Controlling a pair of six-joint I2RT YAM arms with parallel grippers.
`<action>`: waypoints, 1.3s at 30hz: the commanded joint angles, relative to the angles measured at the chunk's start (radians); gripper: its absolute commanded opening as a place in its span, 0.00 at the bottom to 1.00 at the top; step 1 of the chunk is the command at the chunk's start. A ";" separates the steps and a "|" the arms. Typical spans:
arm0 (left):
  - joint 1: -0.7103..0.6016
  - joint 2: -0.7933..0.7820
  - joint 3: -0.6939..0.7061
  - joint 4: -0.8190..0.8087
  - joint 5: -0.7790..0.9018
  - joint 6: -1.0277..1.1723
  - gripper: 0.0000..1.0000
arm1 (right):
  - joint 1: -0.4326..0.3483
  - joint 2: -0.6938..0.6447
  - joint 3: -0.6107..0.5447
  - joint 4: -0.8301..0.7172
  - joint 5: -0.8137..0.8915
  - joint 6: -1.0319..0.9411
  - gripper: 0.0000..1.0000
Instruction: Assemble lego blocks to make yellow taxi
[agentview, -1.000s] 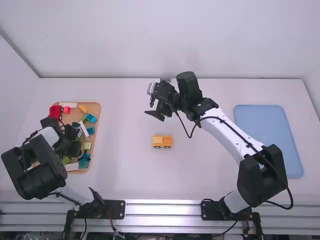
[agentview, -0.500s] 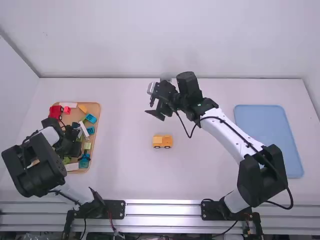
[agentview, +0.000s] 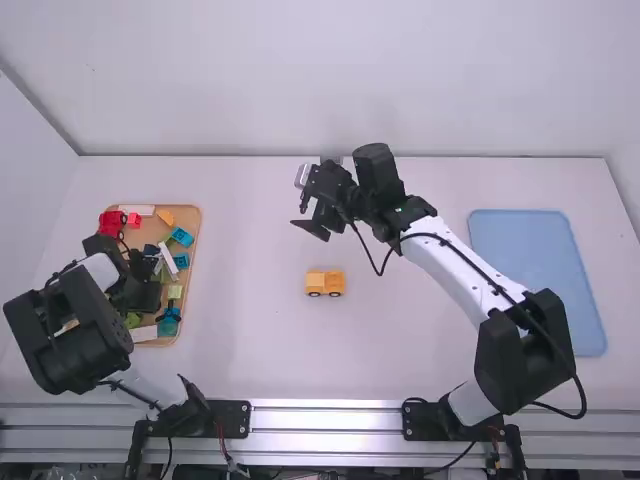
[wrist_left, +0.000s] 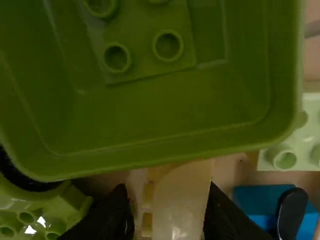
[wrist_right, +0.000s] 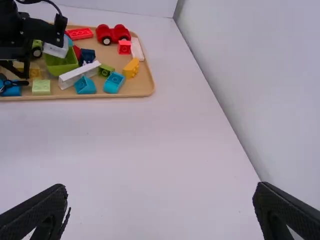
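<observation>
Overall, a white desk (agentview: 400, 350), a blue tray (agentview: 535, 280) at three o'clock, a wooden tray (agentview: 197, 225) at nine, the left hand (agentview: 145, 293) over it, its gripper part open, the right hand (agentview: 308, 218) near twelve, fingers spread wide, a small yellow vehicle (agentview: 325, 283) around the dial's centre, mixed blocks (agentview: 181, 236) in the wooden tray.

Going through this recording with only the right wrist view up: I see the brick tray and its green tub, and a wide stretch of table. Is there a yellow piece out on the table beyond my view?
Observer: Yes, the high view shows a yellow piece with wheels near the middle of the table.
Operator: Anything over toward the right arm's side?
Observer: A flat blue tray lies there, near the table's right edge.
Operator: And what's inside the green tub?
Observer: The left wrist view shows round studs in it.
</observation>
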 joint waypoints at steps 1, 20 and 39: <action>-0.008 0.010 -0.014 -0.008 0.026 -0.007 0.40 | -0.001 0.007 0.038 -0.001 -0.002 0.003 0.99; -0.010 0.011 -0.050 0.046 0.042 -0.029 0.18 | -0.001 0.007 0.038 0.004 -0.002 0.003 0.99; -0.354 -0.519 -0.154 0.262 0.023 -0.139 0.02 | -0.141 0.046 0.036 0.013 -0.215 0.247 0.99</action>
